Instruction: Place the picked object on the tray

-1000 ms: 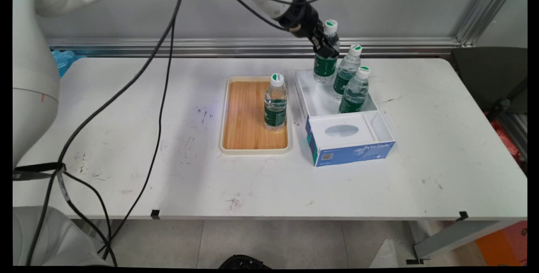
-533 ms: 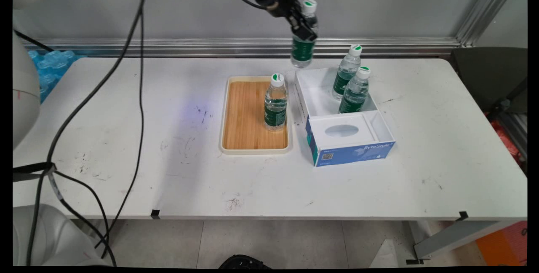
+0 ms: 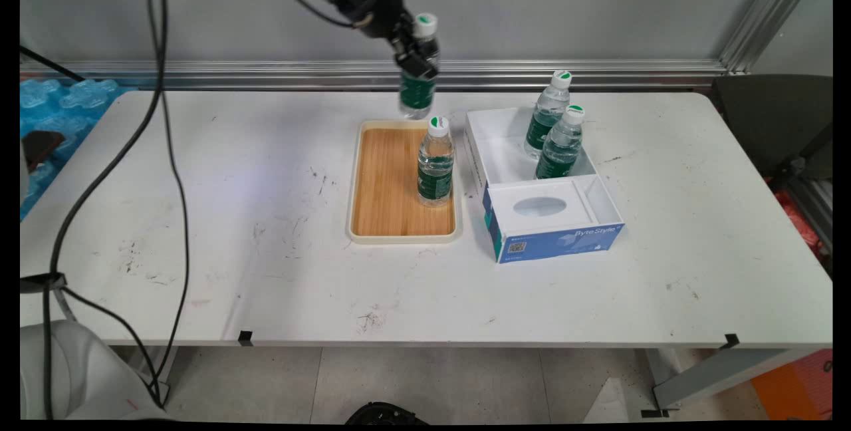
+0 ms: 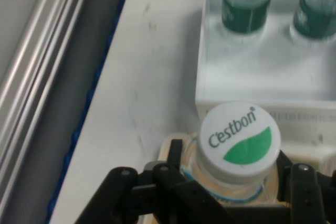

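A small water bottle (image 3: 418, 78) with a green label and a white cap hangs upright in the air above the far edge of the wooden tray (image 3: 387, 185), clear of the tray's surface. The end effector (image 3: 413, 58) is clamped on the bottle's upper body just above the label; in the hand view the cap (image 4: 240, 138), printed with a green leaf mark, sits between the black fingers (image 4: 173, 179) pressed against the body on either side. Black cables (image 3: 166, 151) hang from the arm down the left side of the table (image 3: 266, 285).

On the tray a second bottle (image 3: 435, 163) of the same kind stands upright near the right rim, about halfway between the near and far ends. Just right of the tray lies an open white and blue box (image 3: 542, 185) with a white insert at its near end. Two more bottles stand upright in its far compartment, one (image 3: 549, 115) at the far right corner and one (image 3: 562, 143) just nearer, close beside it. In the hand view the lower parts of those two bottles (image 4: 247, 3) show beyond the box's white wall.
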Controlling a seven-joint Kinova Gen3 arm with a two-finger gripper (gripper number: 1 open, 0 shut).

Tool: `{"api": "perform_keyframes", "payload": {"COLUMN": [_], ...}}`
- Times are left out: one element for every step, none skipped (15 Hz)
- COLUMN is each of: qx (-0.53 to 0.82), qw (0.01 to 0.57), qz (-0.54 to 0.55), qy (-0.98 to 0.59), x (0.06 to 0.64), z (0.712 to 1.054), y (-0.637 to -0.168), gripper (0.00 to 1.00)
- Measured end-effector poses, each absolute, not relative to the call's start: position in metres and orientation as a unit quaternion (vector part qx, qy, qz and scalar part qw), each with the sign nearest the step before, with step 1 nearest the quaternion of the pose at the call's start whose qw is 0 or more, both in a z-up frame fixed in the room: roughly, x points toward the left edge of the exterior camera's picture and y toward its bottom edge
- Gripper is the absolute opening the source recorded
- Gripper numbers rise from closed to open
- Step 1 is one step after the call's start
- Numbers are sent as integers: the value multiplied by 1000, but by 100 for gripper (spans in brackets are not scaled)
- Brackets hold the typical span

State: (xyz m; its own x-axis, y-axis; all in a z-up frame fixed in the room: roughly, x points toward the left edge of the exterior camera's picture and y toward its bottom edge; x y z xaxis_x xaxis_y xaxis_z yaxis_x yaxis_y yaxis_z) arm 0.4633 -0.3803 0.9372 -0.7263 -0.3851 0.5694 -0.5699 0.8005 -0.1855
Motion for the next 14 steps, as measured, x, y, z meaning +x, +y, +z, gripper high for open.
{"api": "perform_keyframes", "payload": {"qx": [262, 261, 260, 259, 258, 257, 255, 253, 249, 244, 238, 232, 228, 223], "qw": [255, 251, 247, 244, 242, 241, 239, 239, 240, 241, 244, 247, 250, 253], "qz": [175, 174, 172, 169, 167, 165, 162, 158, 154, 150, 146, 141, 137, 134], "qy": [-914, -916, -917, -919, -921, -921, -923, -924, -926, -927, -929, -930, -931, -932], "x": [473, 480, 487, 494, 500, 503, 508, 512, 516, 518, 520, 521, 522, 522], "z": [934, 932, 929, 925, 922, 919, 916, 913, 909, 907, 904, 901, 899, 897], "y": [-373, -367, -361, -354, -349, -345, -340, -334, -327, -322, -316, -310, -306, -303], "gripper": [0, 0, 0, 0, 0, 0, 0, 0, 0, 0, 0, 0, 0, 0]}}
